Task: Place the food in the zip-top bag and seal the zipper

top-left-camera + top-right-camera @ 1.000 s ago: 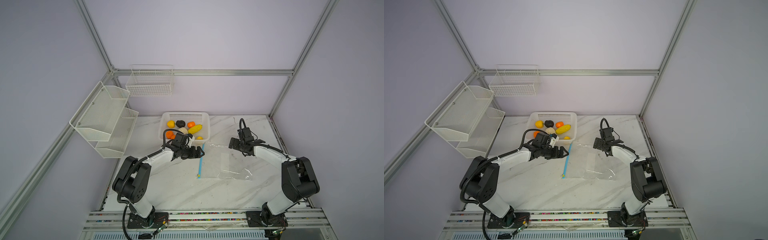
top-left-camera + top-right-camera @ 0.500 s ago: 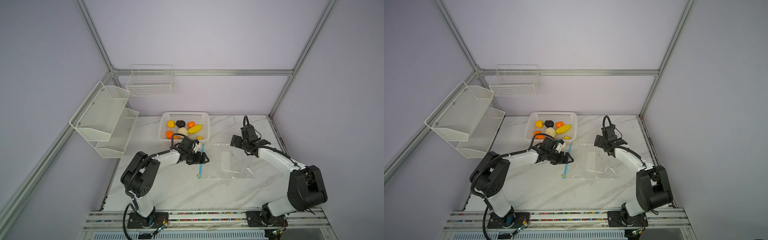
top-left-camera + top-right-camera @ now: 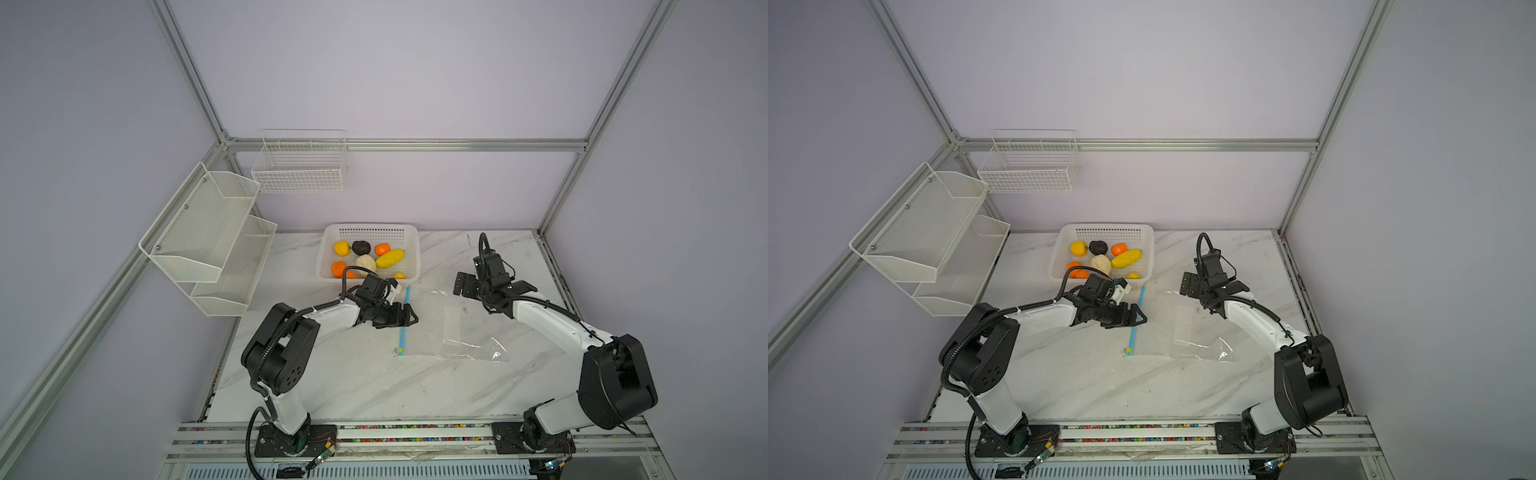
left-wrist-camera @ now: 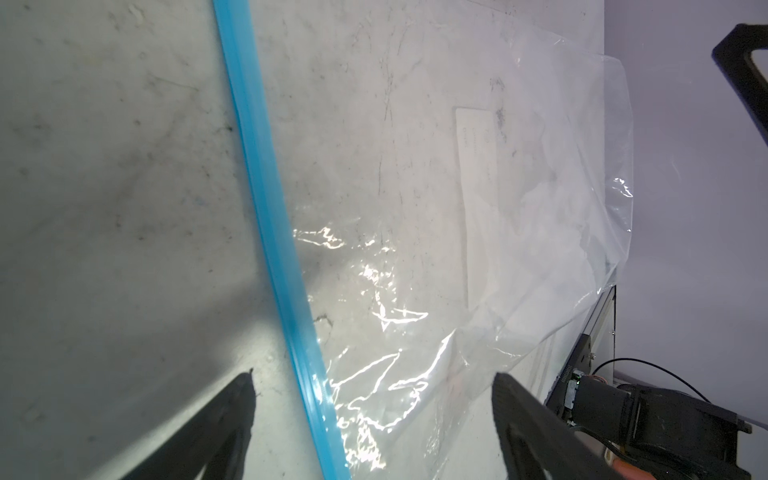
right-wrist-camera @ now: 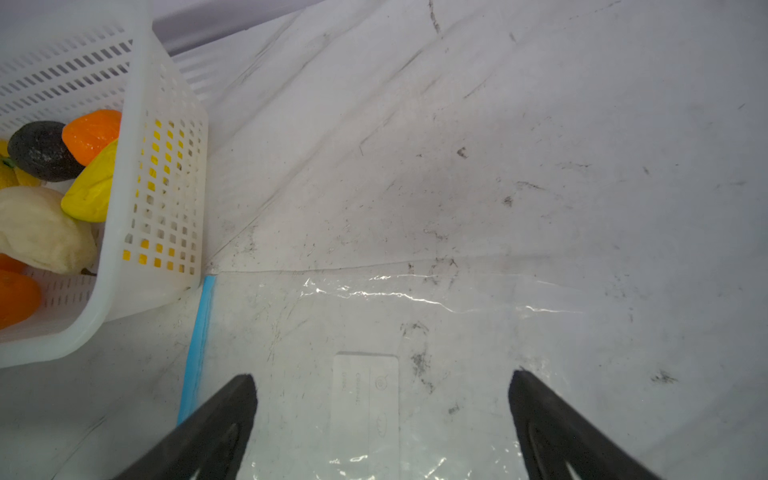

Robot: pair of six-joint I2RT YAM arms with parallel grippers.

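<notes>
The clear zip-top bag (image 3: 457, 328) lies flat on the marble table in both top views, its white label patch (image 5: 365, 399) facing up. Its light-blue zipper (image 3: 404, 320) runs along the left edge, with a yellow slider (image 3: 400, 353) at the near end. My left gripper (image 3: 410, 318) is open low over the zipper (image 4: 270, 208), one finger on each side of it. My right gripper (image 3: 492, 288) is open above the bag's far right part and holds nothing. The food (image 3: 365, 259) lies in the white basket (image 3: 370, 227): orange, yellow, cream and dark pieces.
The basket (image 5: 166, 187) stands just beyond the bag's far left corner, touching the zipper's end. A two-tier mesh shelf (image 3: 208, 232) hangs on the left wall and a wire basket (image 3: 299, 166) on the back wall. Bare marble (image 3: 374, 386) lies in front of the bag.
My left gripper has moved a little farther out over the zipper and narrowed slightly. The right arm has shifted its posture; its gripper stays wide open over the bag's far side.
</notes>
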